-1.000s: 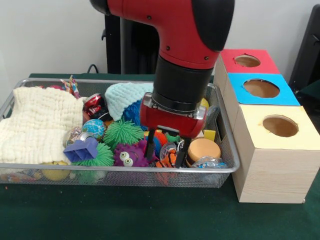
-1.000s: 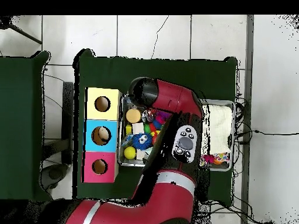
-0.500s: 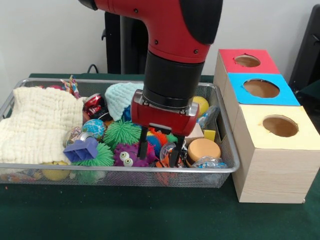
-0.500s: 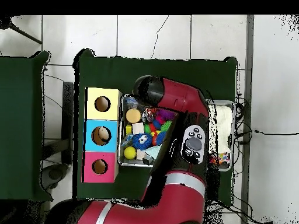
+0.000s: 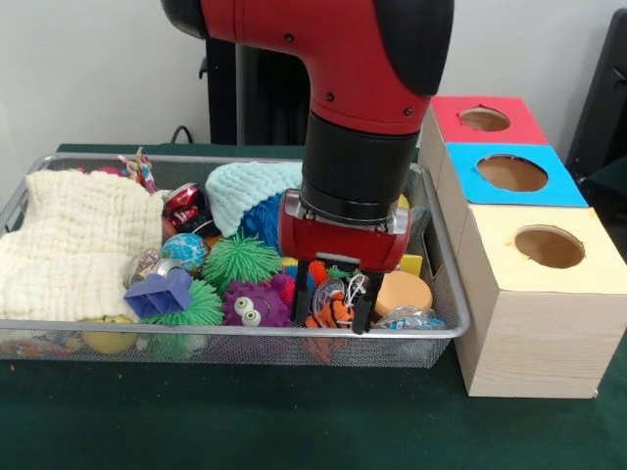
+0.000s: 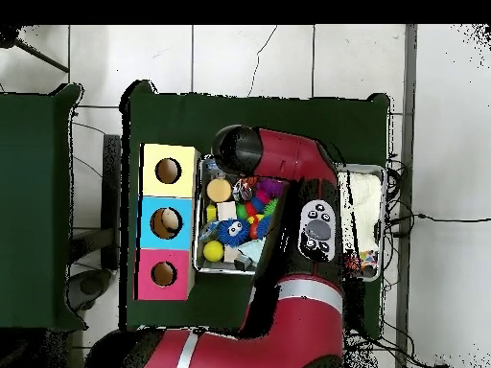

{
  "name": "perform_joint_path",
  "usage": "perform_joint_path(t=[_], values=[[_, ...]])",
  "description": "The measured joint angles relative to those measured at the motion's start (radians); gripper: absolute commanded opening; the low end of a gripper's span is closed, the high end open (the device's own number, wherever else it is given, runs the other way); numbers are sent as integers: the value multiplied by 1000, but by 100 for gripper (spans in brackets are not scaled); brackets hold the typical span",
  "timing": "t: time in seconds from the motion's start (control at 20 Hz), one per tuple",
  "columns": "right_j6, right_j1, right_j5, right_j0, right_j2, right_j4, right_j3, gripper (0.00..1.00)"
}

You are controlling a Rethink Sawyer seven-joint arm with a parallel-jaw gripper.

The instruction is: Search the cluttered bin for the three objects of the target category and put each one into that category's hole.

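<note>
Front cam: gripper (image 5: 332, 302) is above the wire bin (image 5: 431, 323), fingers spread fairly wide w/ an orange striped fish toy (image 5: 331, 311) sitting between the tips — can't tell if they touch it. Purple googly-eyed ball (image 5: 253, 305) just beside it, orange disc (image 5: 401, 291) on the other side. Cream cloth (image 5: 78, 245) fills the far end of the bin.

Overhead: arm (image 6: 288, 192) covers most of the bin — yellow box (image 6: 169, 171), blue box (image 6: 169, 222), red box (image 6: 164, 273) lined up alongside, each w/ a hole.
</note>
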Motion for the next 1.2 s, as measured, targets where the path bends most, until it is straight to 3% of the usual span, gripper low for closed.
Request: perform_joint_path(t=[0.45,1.2], values=[[-95,-7,2,-77,153,-146,-4,100],[-111,-8,2,-140,261,-226,-4,100]])
